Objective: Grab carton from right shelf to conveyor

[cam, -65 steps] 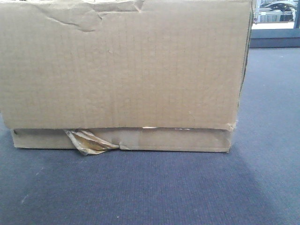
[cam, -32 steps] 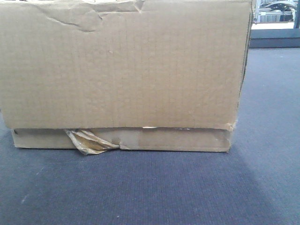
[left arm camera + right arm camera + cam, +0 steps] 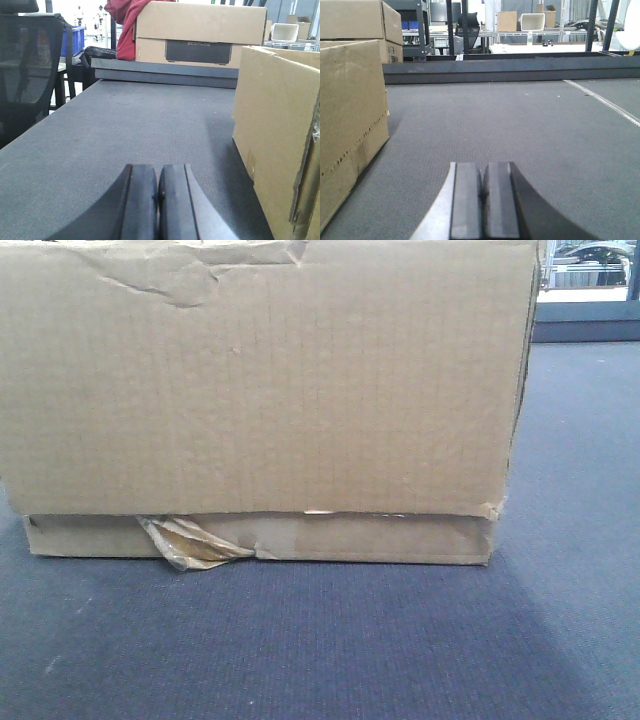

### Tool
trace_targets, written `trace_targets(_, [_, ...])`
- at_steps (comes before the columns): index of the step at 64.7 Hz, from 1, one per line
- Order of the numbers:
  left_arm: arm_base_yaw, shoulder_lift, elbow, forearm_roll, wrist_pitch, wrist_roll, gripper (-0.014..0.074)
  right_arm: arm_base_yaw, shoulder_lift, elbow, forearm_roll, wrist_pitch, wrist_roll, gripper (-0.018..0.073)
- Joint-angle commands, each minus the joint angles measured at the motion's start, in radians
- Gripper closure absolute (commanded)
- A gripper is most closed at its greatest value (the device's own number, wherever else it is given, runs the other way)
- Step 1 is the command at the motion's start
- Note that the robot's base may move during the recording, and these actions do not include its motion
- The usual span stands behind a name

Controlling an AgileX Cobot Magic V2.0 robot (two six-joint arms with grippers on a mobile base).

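Observation:
The brown carton (image 3: pixel 260 390) stands on the dark grey-blue conveyor belt (image 3: pixel 320 640), filling most of the front view, with a dented top edge and a crumpled scrap of yellowish tape (image 3: pixel 190 543) on its lower band. In the left wrist view the carton (image 3: pixel 275 135) is to the right of my left gripper (image 3: pixel 158 175), which is shut and empty, low over the belt (image 3: pixel 125 125). In the right wrist view the carton (image 3: pixel 350 115) is to the left of my right gripper (image 3: pixel 483 172), also shut and empty over the belt (image 3: pixel 520 125). The right shelf is out of view.
A raised dark rail (image 3: pixel 510 70) bounds the belt's far side. Beyond it stand another cardboard box (image 3: pixel 200 32) with a red cloth (image 3: pixel 127 22), a black mesh chair (image 3: pixel 25 75) at the left, and racks with boxes and bins (image 3: pixel 520 20).

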Motion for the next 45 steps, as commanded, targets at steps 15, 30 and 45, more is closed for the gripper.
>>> trace_targets(15, [0.001,-0.005,-0.002,-0.006,-0.02,0.001,0.0582,-0.003,-0.008,0.0,0.002,-0.033,-0.011,0.0637])
trace_targets(30, [0.001,-0.005,-0.002,-0.006,-0.02,0.001,0.0582,-0.003,-0.008,0.0,0.002,-0.033,-0.011,0.0637])
trace_targets(45, [0.001,-0.005,-0.002,-0.006,-0.02,0.001,0.0582,-0.003,-0.008,0.0,0.002,-0.033,-0.011,0.0637])
